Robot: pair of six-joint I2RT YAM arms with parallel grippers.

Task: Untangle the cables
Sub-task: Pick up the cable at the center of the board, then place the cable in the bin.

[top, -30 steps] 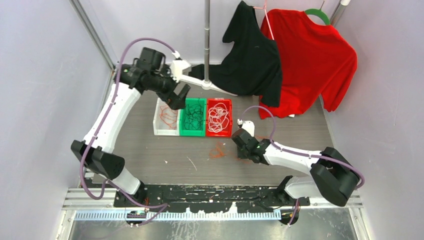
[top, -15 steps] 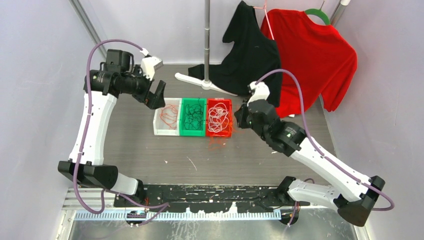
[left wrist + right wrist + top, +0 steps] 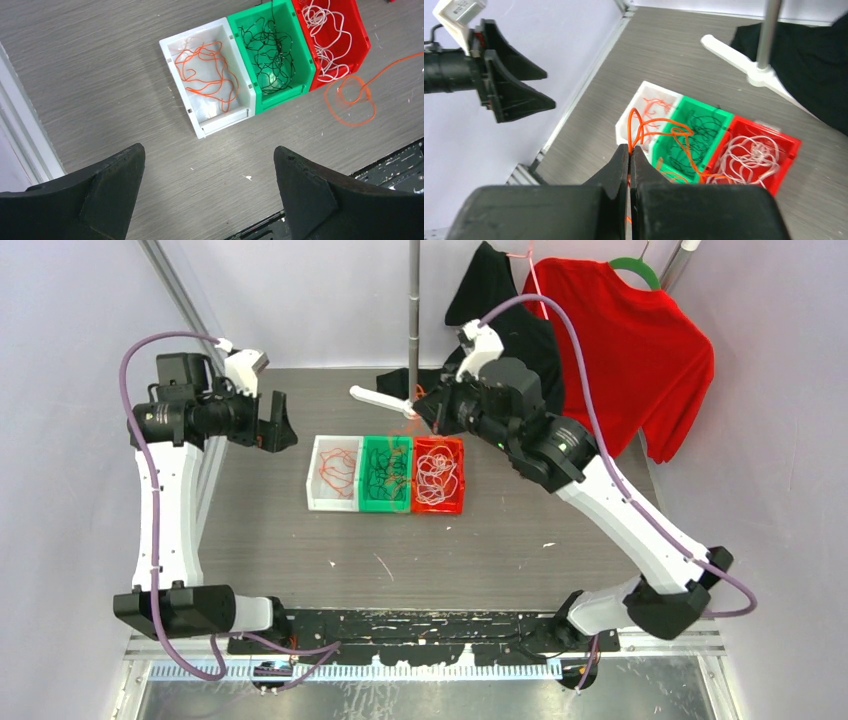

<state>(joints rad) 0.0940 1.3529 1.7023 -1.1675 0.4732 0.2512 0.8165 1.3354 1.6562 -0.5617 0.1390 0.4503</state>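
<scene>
Three bins stand in a row mid-table. The white bin (image 3: 311, 480) holds an orange cable (image 3: 205, 80). Black cables (image 3: 270, 55) lie in the green bin (image 3: 365, 472), white cables (image 3: 327, 30) in the red bin (image 3: 460, 478). My right gripper (image 3: 629, 147) hangs high above the bins' far side, shut on another thin orange cable (image 3: 649, 124), which dangles in loops (image 3: 350, 97) below it. In the top view that gripper (image 3: 420, 410) is blurred. My left gripper (image 3: 278, 425) is open and holds nothing, raised left of the bins (image 3: 209, 150).
A metal pole on a white foot (image 3: 385, 400) stands behind the bins. A black shirt (image 3: 500, 350) and a red shirt (image 3: 620, 360) hang at the back right. Walls close in on both sides. Small white scraps (image 3: 383, 566) lie on the near table.
My right gripper closed on the orange cable on the table in front of the bins and carried it up and back over them. My left arm swung left, still open.
</scene>
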